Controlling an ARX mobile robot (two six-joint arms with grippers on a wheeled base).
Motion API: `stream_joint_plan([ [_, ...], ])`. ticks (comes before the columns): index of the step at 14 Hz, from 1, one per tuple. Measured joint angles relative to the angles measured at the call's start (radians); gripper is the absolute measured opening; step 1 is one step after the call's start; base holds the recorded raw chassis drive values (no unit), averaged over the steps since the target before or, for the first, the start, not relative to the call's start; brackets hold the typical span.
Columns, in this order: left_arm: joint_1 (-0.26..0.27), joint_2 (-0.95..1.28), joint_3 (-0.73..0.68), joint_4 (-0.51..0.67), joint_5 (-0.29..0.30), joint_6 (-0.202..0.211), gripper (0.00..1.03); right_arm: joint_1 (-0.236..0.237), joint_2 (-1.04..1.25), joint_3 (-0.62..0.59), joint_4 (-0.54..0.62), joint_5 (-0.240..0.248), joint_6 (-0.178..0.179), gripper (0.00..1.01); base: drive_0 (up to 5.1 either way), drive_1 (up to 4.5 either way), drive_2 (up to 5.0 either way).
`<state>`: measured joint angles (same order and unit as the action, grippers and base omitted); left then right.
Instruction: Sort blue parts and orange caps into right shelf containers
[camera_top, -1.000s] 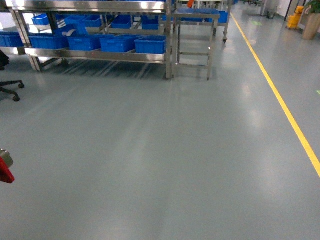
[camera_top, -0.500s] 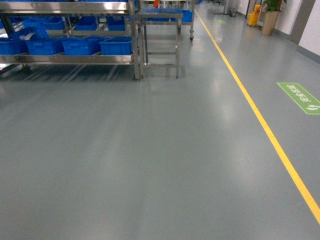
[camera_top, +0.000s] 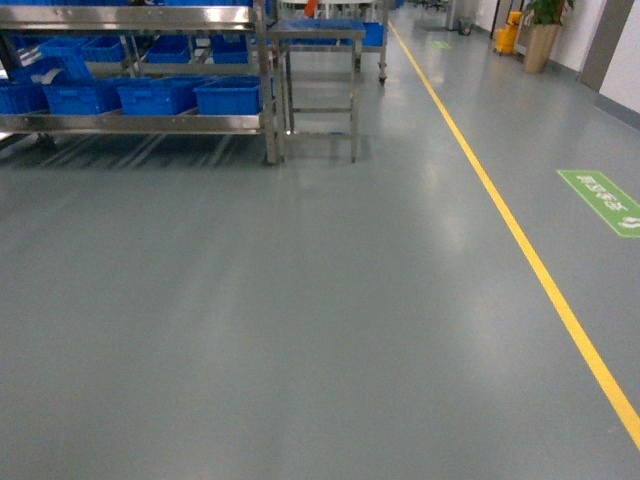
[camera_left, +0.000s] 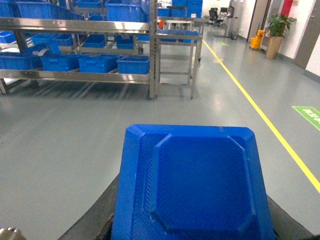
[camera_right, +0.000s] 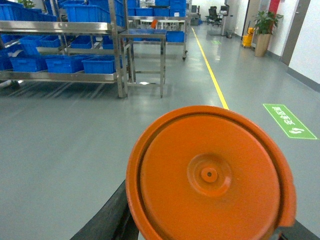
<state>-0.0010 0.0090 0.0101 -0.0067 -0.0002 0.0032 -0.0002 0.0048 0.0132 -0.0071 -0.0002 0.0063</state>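
Closest, a blue part (camera_left: 192, 185) filling the left wrist view and an orange cap (camera_right: 210, 175) filling the right, grippers hidden behind them so their grip cannot be told, farther off blue crates (camera_top: 228, 96) on a steel shelf (camera_top: 140, 124), a yellow floor line (camera_top: 520, 245) alongside.

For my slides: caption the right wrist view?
Orange cap fills the foreground; steel shelving with blue crates beyond.

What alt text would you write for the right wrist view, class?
A round orange cap fills the foreground, held at the camera. Behind it, grey floor runs to steel shelves of blue crates, with a yellow line on the right.
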Motion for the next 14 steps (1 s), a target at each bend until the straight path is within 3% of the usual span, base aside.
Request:
stream_joint_plan([
  [14, 0.000, 0.000, 0.000, 0.004, 0.000, 0.000, 0.43, 0.000, 0.000, 0.000, 0.006, 0.000, 0.000, 0.44, 0.0, 4.32, -4.3],
])
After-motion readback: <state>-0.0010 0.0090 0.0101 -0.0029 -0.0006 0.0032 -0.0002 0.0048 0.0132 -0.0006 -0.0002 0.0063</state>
